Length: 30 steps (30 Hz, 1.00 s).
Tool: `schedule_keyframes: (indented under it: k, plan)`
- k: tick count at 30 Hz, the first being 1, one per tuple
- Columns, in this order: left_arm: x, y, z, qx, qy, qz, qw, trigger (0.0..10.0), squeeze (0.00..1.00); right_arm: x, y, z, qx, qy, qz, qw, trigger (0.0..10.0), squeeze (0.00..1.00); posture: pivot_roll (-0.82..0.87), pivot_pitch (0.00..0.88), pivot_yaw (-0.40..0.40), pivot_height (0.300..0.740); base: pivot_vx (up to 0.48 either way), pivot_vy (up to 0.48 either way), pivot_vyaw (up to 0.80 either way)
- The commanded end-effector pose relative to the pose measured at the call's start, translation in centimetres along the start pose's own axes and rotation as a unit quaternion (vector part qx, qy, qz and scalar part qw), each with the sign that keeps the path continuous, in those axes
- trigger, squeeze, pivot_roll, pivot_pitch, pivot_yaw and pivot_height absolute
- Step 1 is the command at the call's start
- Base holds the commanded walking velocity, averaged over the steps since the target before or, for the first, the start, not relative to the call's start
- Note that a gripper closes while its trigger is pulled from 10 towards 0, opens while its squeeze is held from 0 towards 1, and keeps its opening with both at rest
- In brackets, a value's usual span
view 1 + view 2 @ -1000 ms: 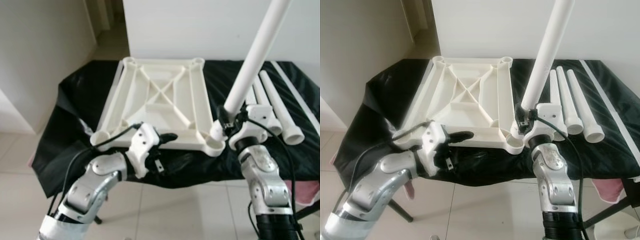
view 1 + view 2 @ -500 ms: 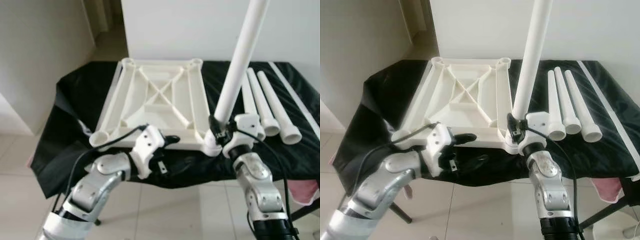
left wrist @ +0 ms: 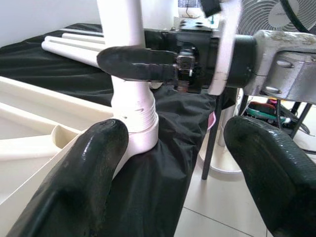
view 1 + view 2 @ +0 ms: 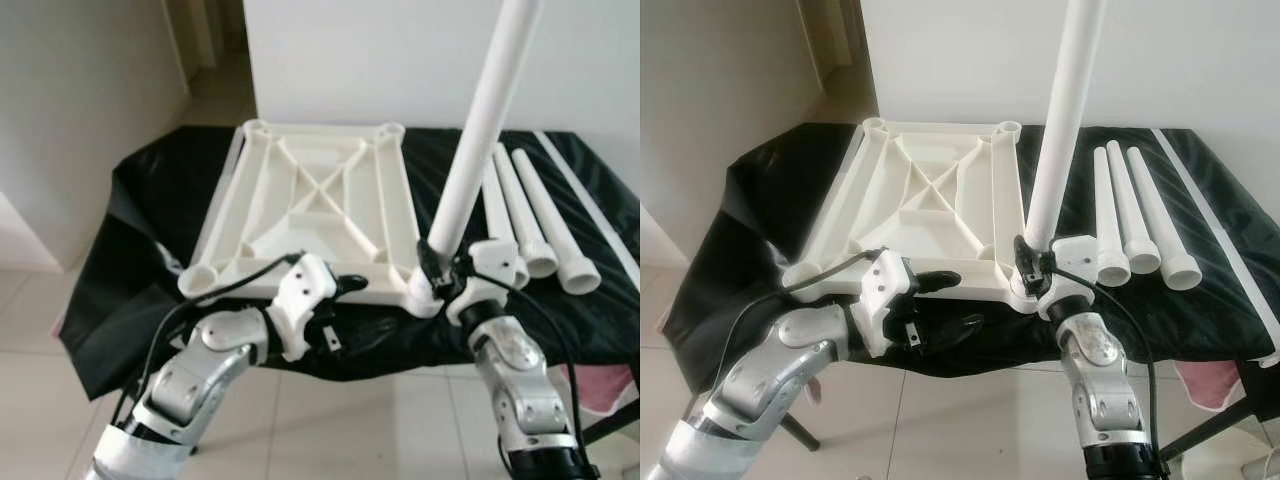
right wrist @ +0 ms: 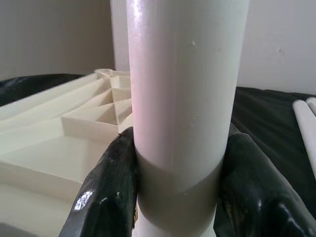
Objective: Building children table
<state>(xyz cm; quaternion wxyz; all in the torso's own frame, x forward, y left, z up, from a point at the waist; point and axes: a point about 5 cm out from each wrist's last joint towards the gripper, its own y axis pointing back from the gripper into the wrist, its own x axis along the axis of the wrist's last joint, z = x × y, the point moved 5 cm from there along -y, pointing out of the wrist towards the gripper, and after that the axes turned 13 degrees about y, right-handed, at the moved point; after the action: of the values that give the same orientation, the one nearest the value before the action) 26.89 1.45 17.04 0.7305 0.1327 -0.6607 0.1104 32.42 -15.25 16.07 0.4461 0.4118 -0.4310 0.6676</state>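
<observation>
- A cream-white plastic table top (image 4: 312, 215) lay upside down, its ribbed underside up, on a table draped in black cloth (image 4: 140, 200).
- The right gripper (image 4: 1032, 268) stood at the near right corner of the table top, its two black fingers (image 5: 106, 190) closed around the bottom end of a long white plastic table leg (image 4: 1060, 130).
- That leg stood nearly upright, leaning a little to the right, with its threaded lower end seated in the round corner socket (image 3: 140, 133) of the table top.
- In the right wrist view the fingers pressed against both sides of the leg, just above the socket.
- The left gripper (image 4: 955, 300) hovered at the near edge of the table top, left of the socket, with its fingers spread wide apart and nothing between them.
- Its upper finger (image 4: 935, 279) lay along the table top's near rim; the lower one (image 4: 960, 325) hung over the cloth below the edge.
- In the left wrist view one finger pad (image 3: 74, 182) seemed to overlap the socket, but was still short of it.
- Three more white plastic legs (image 4: 530, 220) lay side by side on the cloth to the right of the table top, wider ends toward the robot.
- A long thin white strip (image 4: 1210, 235) lay on the cloth further right, well apart from the table top.
- Pale tiled floor (image 4: 970, 420) showed beneath the table.
</observation>
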Motion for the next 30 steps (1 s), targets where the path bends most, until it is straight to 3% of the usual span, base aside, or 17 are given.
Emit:
schedule_keyframes:
  k: [1, 10, 19, 27, 30]
  plan:
    - [-0.3, -0.1, 0.1, -0.012, 0.000, -0.009, 1.000, 10.0, 0.00, -1.8, 0.7, -1.4, 0.031, -0.014, -0.028, 0.999, 10.0, 0.00, -0.07, 0.019, 0.005, 0.740, 0.000, 0.000, 0.00]
    - [-0.1, 0.0, 0.0, -0.007, 0.004, -0.004, 1.000, 10.0, 0.00, -1.3, 1.2, -2.1, 0.040, -0.036, -0.002, 0.999, 10.0, 0.00, -0.07, 0.015, 0.005, 0.740, 0.000, 0.000, 0.00]
    - [0.0, 0.0, 0.0, -0.007, 0.003, -0.003, 1.000, 10.0, 0.00, -3.3, 0.2, -1.3, 0.014, -0.051, -0.075, 0.996, 10.0, 0.00, -0.07, 0.002, 0.000, 0.740, 0.000, 0.000, 0.00]
    - [0.2, 0.0, -0.1, -0.006, -0.001, 0.001, 1.000, 10.0, 0.00, -3.6, -0.5, -0.8, -0.010, -0.104, -0.090, 0.991, 10.0, 0.00, -0.06, 0.000, -0.003, 0.740, 0.000, 0.000, 0.00]
    - [0.3, 0.0, -0.1, -0.006, -0.001, 0.001, 1.000, 10.0, 0.00, -3.6, -0.5, -0.8, -0.010, -0.101, -0.087, 0.991, 10.0, 0.00, -0.06, 0.000, -0.002, 0.740, 0.000, 0.000, 0.00]
